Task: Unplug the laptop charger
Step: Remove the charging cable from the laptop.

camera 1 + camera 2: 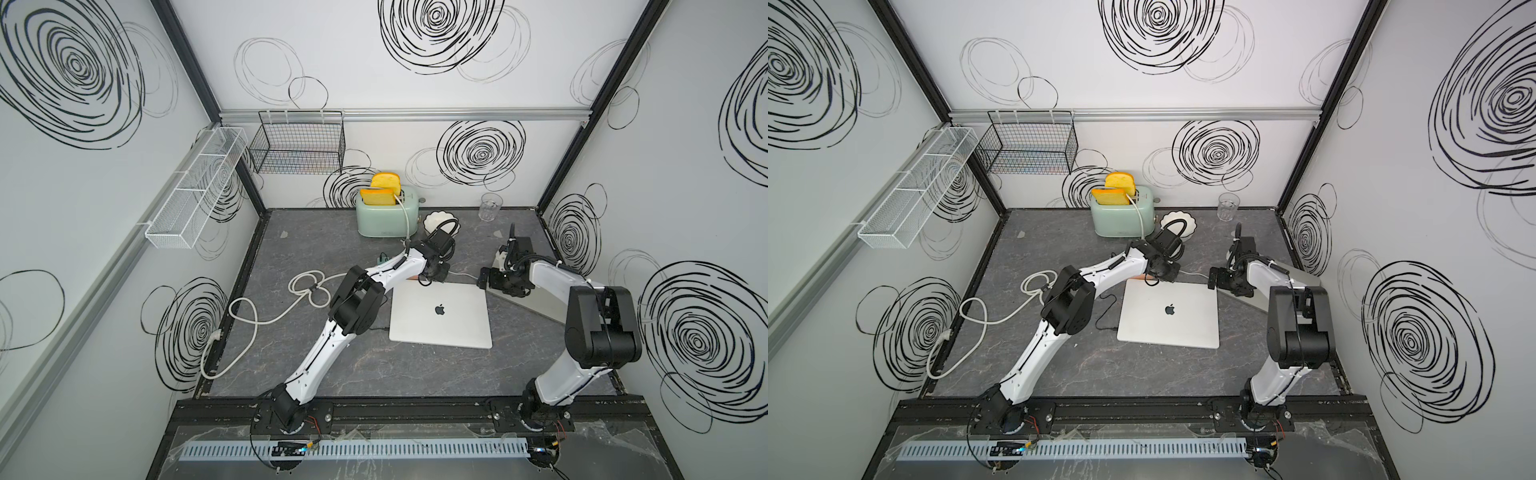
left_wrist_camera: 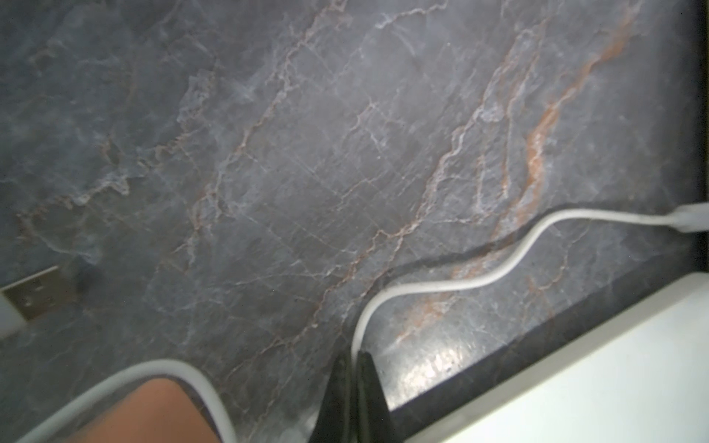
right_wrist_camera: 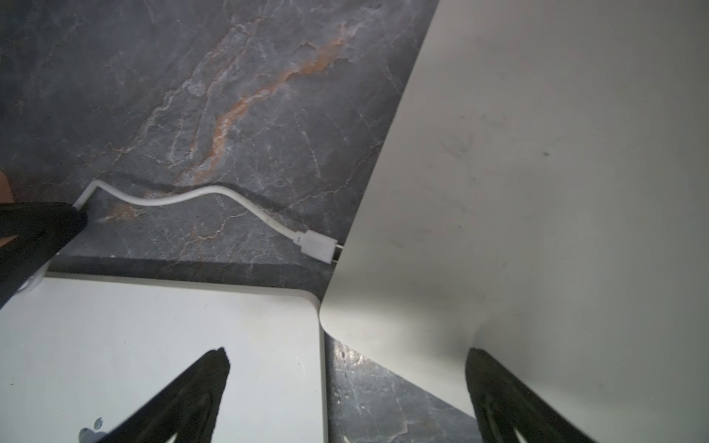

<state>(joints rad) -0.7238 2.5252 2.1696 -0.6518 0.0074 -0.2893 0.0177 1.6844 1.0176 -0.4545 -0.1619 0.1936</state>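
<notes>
The left gripper [image 2: 355, 368] is pinching the thin white charger cable [image 2: 460, 282] with its jaws fully closed on it, just beyond the far edge of the closed silver laptop [image 1: 440, 320]. It is gripping the cord rather than the plug, probably because the cord is lying free on the dark table [image 2: 307, 153] and is easier to reach. The white plug [image 3: 316, 245] is sitting with its metal tip in the edge of a grey slab [image 3: 537, 191], seemingly a second machine lying just to the right of the laptop, so the unplugging is not yet done. The cable between grip and plug is lying in a loose wave, so any pull is going to take up slack before it tugs the plug. The right gripper [image 3: 347, 351] is hanging with its jaws wide apart and empty over the corner where laptop and slab nearly meet, likely waiting to press the slab down so that it is not dragged along.
</notes>
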